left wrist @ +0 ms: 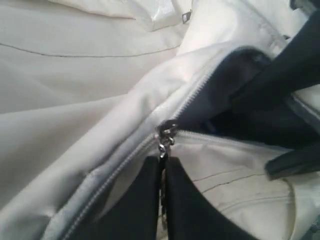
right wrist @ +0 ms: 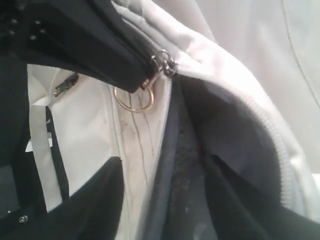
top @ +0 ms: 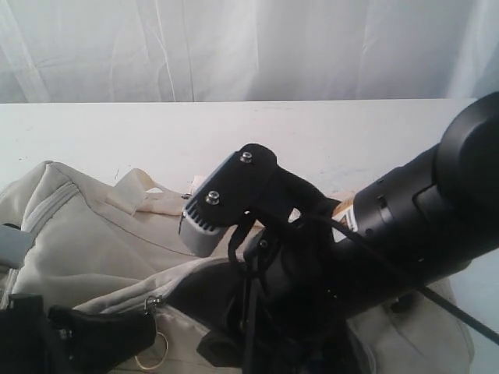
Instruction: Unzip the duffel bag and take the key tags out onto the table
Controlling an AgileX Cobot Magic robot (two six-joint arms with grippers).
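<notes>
The cream duffel bag lies on the white table, its top zipper partly open and showing dark grey lining. My left gripper is shut on the metal zipper pull at the end of the opening; a gold ring hangs from that pull. The same gripper shows at the bottom left of the exterior view. My right gripper is open at the bag's mouth, one finger over the cream outer fabric, the other in the dark lining. The key tags are hidden.
My right arm and its grey camera mount cover the middle of the bag. A webbing handle lies on the bag's far side. A white curtain hangs behind the table's back edge.
</notes>
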